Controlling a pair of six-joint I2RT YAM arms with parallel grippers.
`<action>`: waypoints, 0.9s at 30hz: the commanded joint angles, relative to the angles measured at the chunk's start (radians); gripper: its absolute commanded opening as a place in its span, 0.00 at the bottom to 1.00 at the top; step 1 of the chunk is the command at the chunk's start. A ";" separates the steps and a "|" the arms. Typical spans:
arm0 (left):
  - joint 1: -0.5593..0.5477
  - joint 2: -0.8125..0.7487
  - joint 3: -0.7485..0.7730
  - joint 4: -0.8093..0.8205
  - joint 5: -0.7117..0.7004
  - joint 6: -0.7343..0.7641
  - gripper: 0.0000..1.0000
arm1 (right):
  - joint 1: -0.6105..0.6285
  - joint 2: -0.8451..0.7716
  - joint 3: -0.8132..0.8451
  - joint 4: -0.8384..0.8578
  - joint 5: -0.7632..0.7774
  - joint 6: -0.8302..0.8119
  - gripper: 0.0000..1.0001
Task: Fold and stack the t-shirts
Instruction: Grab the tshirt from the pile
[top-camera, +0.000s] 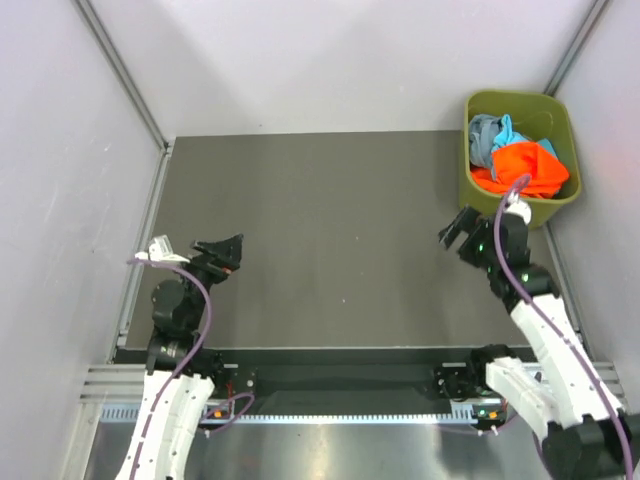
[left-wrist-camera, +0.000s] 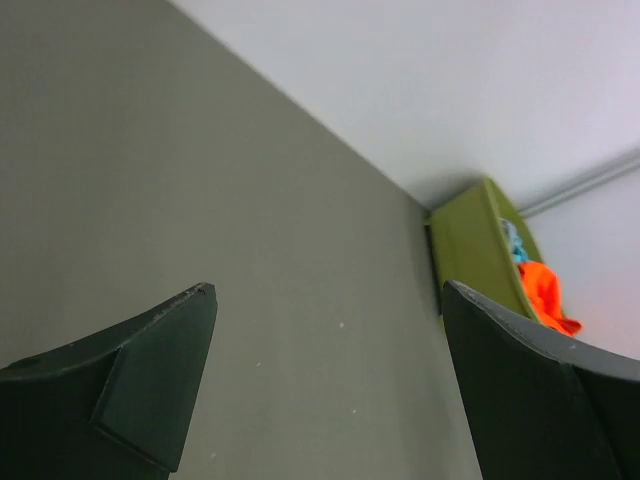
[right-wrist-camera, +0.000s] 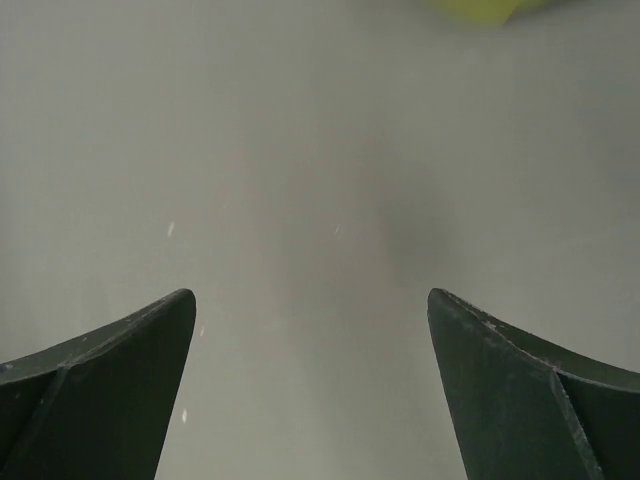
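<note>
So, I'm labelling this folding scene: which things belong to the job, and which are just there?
Job: orange t-shirt, teal t-shirt, grey t-shirt, left gripper, right gripper (both open).
Just there: green bin holding the shirts, table.

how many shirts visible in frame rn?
3, all bunched in the bin: orange shirt nearest, grey shirt far left, teal shirt far middle. More may be hidden underneath.

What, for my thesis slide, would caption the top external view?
Open left fingers and right fingers hang over the dark table; t-shirts lie crumpled in the green bin, far right corner.
</note>
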 joint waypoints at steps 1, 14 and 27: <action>0.006 0.108 0.155 -0.190 -0.103 0.001 0.98 | -0.017 0.136 0.232 -0.140 0.237 -0.105 1.00; 0.006 0.157 0.377 -0.403 -0.177 -0.025 0.99 | -0.275 0.737 0.842 0.040 0.299 -0.234 0.65; 0.006 0.367 0.660 -0.629 0.325 0.412 0.70 | -0.354 0.843 0.854 -0.075 0.285 -0.162 0.61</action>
